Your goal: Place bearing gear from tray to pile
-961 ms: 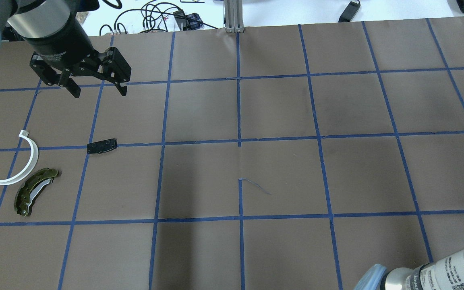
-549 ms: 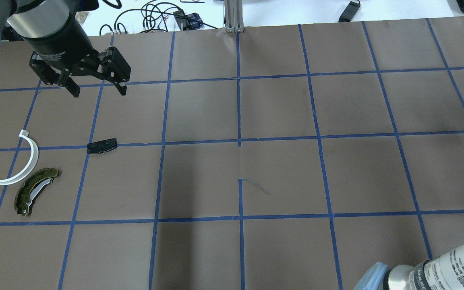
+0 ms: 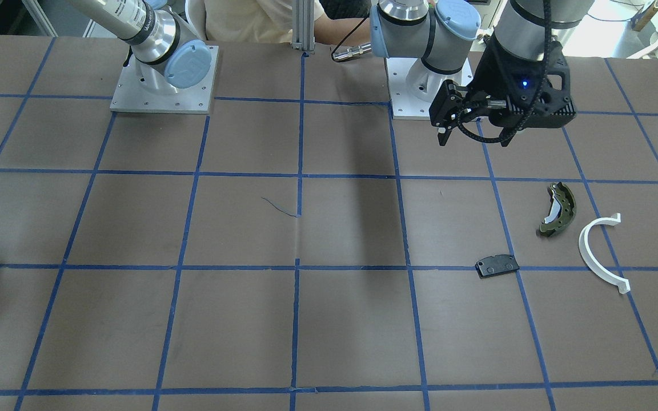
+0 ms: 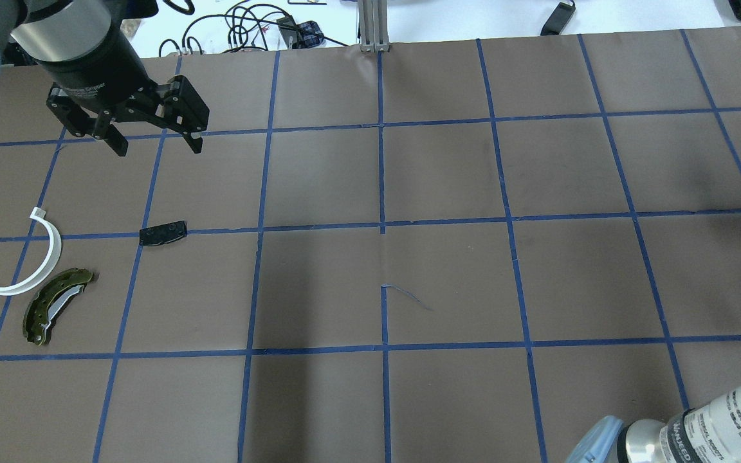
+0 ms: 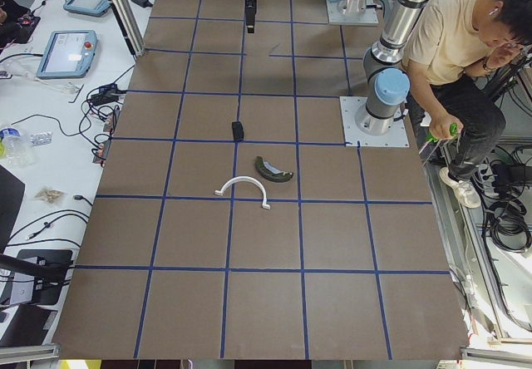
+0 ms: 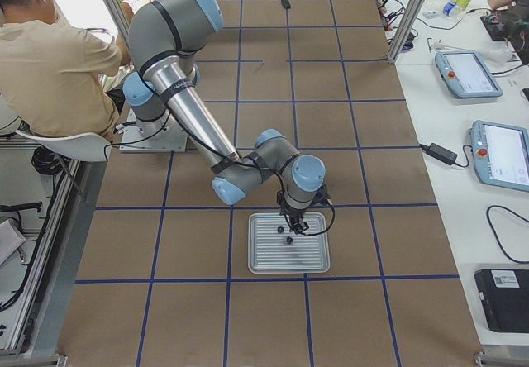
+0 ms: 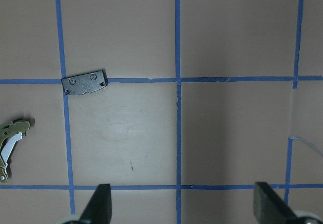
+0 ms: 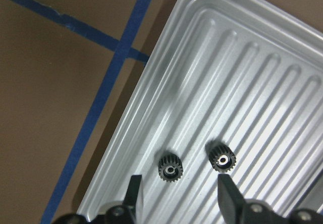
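Brown table covering (image 4: 448, 283), gridded in blue tape. Ribbed metal tray (image 6: 299, 259) flat on the covering at the end on the robot's right.

Right gripper (image 8: 180, 196) directly above the tray, pointing down, partly open, gripping nothing. Left gripper (image 4: 158, 148) at the opposite end, raised off the surface, opened wide and empty.

Pile (image 3: 566, 212) near the left gripper, made up of three loose, separate parts:
- white half-ring (image 4: 58, 247);
- olive-green brake shoe (image 4: 49, 308), just beside the half-ring;
- black pad (image 4: 163, 233), set apart on a tape line.

Two bearing gears on the tray, side by side, lying flat with bores up. First bearing gear (image 8: 170, 169) seen between the spread right fingers, second bearing gear just ahead of one fingertip, both untouched.
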{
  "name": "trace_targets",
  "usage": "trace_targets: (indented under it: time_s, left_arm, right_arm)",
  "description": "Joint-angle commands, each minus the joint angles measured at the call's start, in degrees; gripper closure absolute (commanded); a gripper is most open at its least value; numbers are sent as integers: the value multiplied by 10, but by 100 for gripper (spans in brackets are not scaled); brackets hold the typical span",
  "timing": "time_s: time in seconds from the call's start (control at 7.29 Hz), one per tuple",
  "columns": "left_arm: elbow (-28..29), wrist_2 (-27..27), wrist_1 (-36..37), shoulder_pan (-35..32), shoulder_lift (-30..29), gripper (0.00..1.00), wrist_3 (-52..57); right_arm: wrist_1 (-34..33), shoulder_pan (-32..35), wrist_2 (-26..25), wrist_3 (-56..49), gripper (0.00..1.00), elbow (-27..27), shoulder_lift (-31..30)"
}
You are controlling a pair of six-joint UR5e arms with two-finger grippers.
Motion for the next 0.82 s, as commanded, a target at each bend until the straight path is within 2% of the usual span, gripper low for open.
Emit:
trace_targets:
  time_s: [0.0, 0.69]
  left_arm:
    - [0, 0, 0, 0, 0, 0, 0]
    - [1, 0, 0, 0, 0, 0, 0]
  right_arm:
    - [0, 0, -13, 0, 48, 0, 10]
    - [-3, 0, -14, 3, 47, 0, 34]
